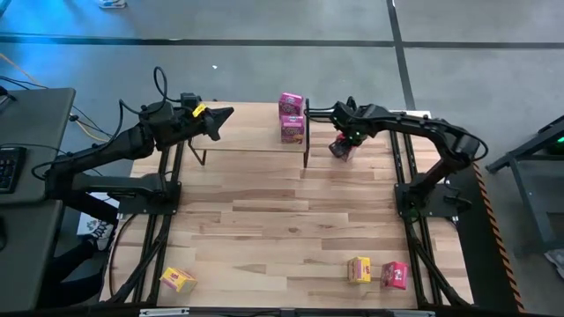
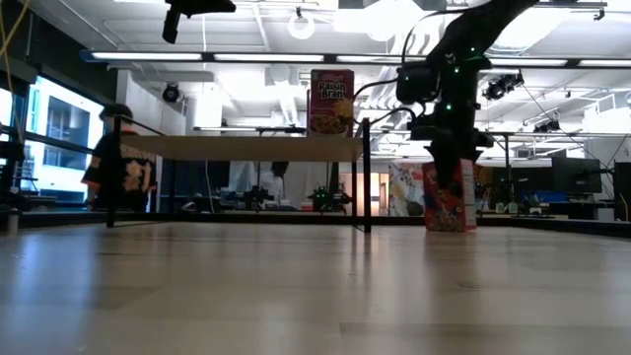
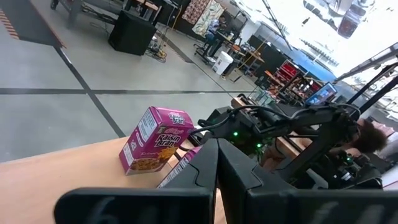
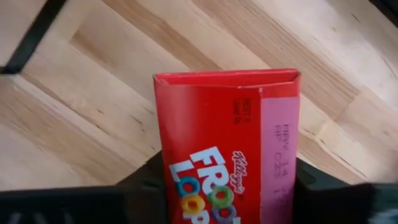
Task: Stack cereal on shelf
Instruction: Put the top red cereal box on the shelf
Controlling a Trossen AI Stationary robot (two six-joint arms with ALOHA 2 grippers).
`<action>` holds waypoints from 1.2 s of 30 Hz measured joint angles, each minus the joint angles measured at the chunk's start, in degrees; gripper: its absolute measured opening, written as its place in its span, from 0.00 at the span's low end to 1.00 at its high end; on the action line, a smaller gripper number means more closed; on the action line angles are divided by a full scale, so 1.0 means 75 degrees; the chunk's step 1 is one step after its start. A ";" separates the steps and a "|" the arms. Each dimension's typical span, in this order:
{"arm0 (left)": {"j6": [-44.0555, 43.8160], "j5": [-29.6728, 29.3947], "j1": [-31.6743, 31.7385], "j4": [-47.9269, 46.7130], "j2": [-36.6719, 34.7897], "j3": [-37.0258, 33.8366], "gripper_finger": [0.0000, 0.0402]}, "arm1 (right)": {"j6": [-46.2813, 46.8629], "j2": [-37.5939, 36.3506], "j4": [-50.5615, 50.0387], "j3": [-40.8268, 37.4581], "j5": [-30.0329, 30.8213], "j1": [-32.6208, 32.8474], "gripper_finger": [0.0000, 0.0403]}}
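Observation:
A red cereal box (image 4: 224, 143) stands upright on the table (image 1: 291, 220), just right of the shelf (image 1: 238, 134). My right gripper (image 4: 227, 182) comes down over the box (image 2: 450, 202) and is shut on it. Two pink cereal boxes (image 1: 292, 117) stand on the right end of the shelf's plank top (image 2: 246, 148). My left gripper (image 1: 227, 113) hovers shut above the shelf's left part, holding nothing. On the near part of the table lie two yellow boxes (image 1: 178, 280) (image 1: 358, 269) and one pink box (image 1: 394, 275). My right gripper pinches the red box between its two fingers, one dark finger (image 4: 144, 180) on each of two opposite sides (image 4: 163, 168). The fingers come from above, pointing steeply down. The box stays upright with its lower end (image 2: 450, 227) on the table.
The shelf's black right legs (image 1: 307, 151) stand close to the left of the held box. The plank's middle and left part are bare. The black frames of the arms' mounts (image 1: 167, 185) (image 1: 410, 189) run along both sides of the table.

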 joint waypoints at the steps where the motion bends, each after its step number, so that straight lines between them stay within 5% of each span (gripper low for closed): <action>1: 0.0028 0.0000 0.0000 -0.0003 0.0000 0.0000 0.00 | -0.0052 -0.0052 -0.0034 -0.0001 -0.0002 0.0000 0.34; 8: 0.0034 0.0000 0.0000 -0.0003 0.0000 0.0000 0.00 | -0.0241 -0.1007 -0.0449 -0.0001 -0.0307 0.0000 0.33; 14: 0.0099 0.0000 0.0000 -0.0006 0.0000 0.0000 0.00 | 0.0056 -0.2565 -0.0938 -0.0001 -0.1894 0.0198 0.35; 18: 0.0326 0.0082 0.0000 -0.0009 0.0000 0.0000 0.00 | 0.0597 -0.3435 -0.0809 -0.0001 -0.3876 0.0943 0.34; 22: 0.0729 0.0735 0.0003 -0.0006 0.0000 0.0000 0.02 | 0.1529 -0.3798 -0.0368 -0.0001 -0.4028 0.2302 0.34; 28: 0.0684 0.2264 -0.0279 0.0017 0.0209 0.0006 0.20 | 0.2428 -0.3501 0.1245 -0.0001 -0.3370 0.4108 0.34; 36: 0.0548 0.3067 -0.1847 0.1040 0.1448 0.0006 0.56 | 0.2652 -0.2918 0.2524 -0.0001 -0.2897 0.4963 0.34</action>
